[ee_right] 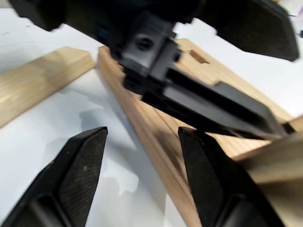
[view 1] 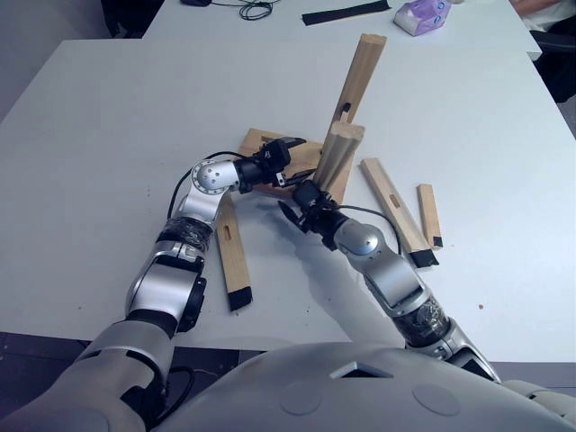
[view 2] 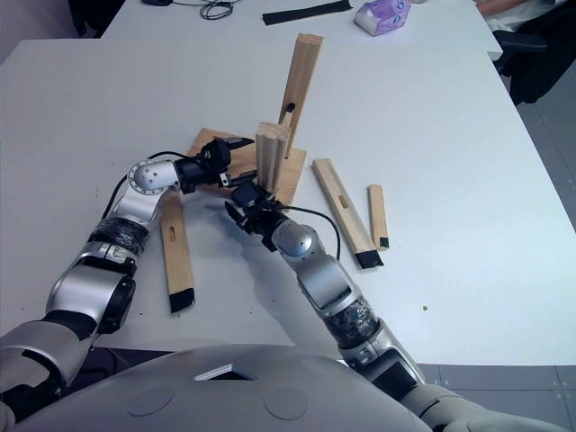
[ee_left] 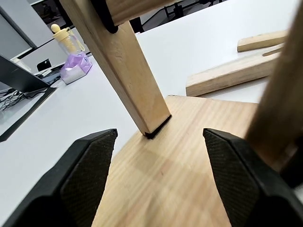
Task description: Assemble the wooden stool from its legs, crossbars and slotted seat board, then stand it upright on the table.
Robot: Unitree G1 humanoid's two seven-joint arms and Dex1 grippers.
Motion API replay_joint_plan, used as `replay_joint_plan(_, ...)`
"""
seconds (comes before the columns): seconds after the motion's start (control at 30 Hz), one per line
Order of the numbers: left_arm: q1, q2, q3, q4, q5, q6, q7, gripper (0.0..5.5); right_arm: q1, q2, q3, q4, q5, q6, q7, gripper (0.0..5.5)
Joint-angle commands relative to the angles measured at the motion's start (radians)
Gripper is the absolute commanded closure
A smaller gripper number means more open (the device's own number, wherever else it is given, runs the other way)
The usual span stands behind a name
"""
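Note:
The slotted seat board [view 1: 259, 144] lies on the white table. Two legs stand in its slots: a tall leaning one [view 1: 360, 76] and a nearer one [view 1: 340, 155]. My left gripper [view 1: 290, 164] hovers open just over the board, its fingers [ee_left: 90, 175] spread either side of the board's surface [ee_left: 175, 170], facing the slotted leg [ee_left: 123, 61]. My right gripper [view 1: 300, 209] is open at the board's near edge [ee_right: 156, 142], close under the left gripper, with nothing between its fingers [ee_right: 75, 170].
A loose leg [view 1: 232, 256] lies under my left forearm. Another leg [view 1: 396, 207] and a short crossbar [view 1: 428, 214] lie to the right. On the far table are a tissue pack [view 1: 423, 16], a black strip [view 1: 346, 13] and cables [view 1: 256, 9].

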Motion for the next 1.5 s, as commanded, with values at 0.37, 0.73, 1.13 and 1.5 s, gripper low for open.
replay_joint_plan(0.37,-0.057,0.110,0.112,-0.077,-0.062,0.120,-0.008,2.11,0.080,-0.144,-0.258,-0.297,0.059,0.103,0.053,2.75)
replay_joint_plan(0.73,-0.348,0.081,0.037,0.372,0.222,-0.077,0.416,2.11,0.067,-0.172,-0.220,-0.398,0.113,0.124,0.137,2.75)
replay_joint_plan(1.13,-0.318,0.124,-0.206,0.516,0.517,-0.196,0.373,2.11,0.000,-0.199,-0.280,-0.550,0.185,0.221,0.167,2.75)
replay_joint_plan(1.5,-0.225,0.131,-0.087,0.425,0.246,-0.294,-0.131,2.11,0.064,-0.273,-0.359,-0.585,0.206,0.242,0.164,2.75)
